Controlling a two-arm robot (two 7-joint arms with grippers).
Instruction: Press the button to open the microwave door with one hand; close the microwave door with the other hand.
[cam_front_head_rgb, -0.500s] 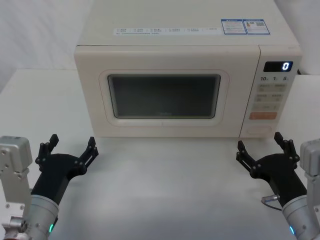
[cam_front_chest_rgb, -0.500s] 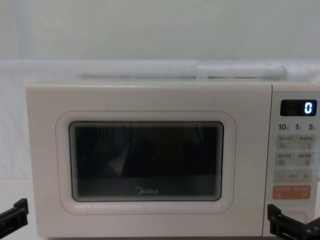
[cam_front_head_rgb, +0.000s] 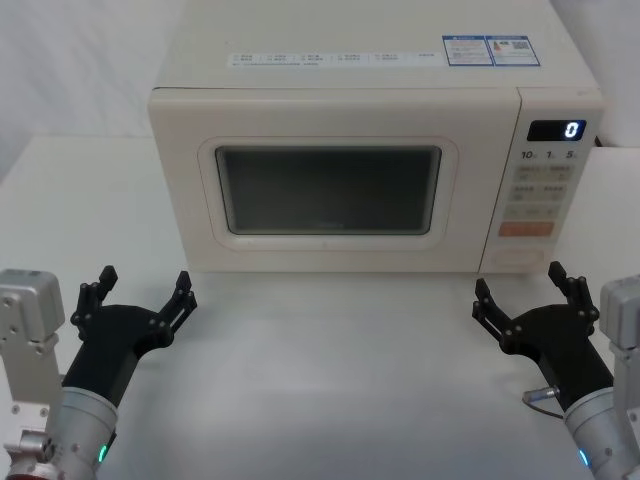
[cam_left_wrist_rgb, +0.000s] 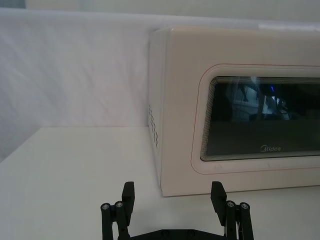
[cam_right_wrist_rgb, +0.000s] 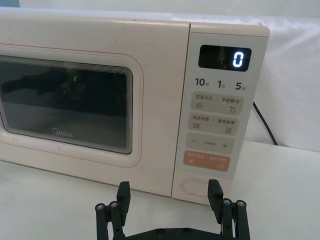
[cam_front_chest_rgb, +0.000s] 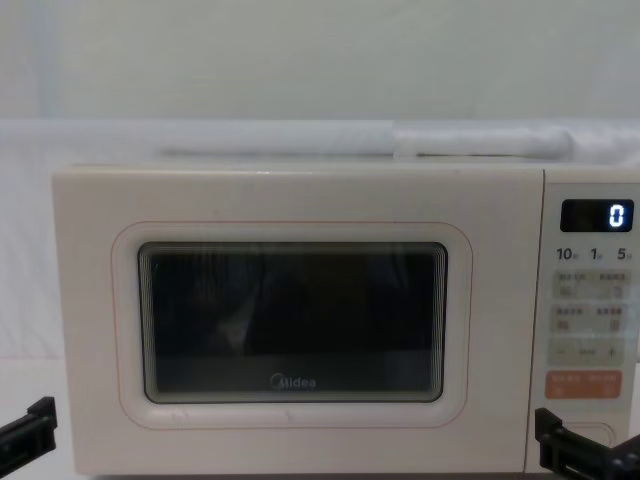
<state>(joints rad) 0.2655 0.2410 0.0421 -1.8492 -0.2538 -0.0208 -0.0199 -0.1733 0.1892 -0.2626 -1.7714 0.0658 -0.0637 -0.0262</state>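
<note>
So in the head view, the microwave door (cam_front_head_rgb: 327, 190) sits shut at the table's back edge, both steps undone; the left gripper (cam_front_head_rgb: 138, 293) and right gripper (cam_front_head_rgb: 520, 288) hover near the front corners, fingers apart. In the right wrist view, the button (cam_right_wrist_rgb: 200, 188) lies unpressed just beyond the spread fingers.

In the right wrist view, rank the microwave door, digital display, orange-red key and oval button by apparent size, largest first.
1. microwave door
2. digital display
3. and 4. orange-red key and button: look alike; too close to rank.
</note>
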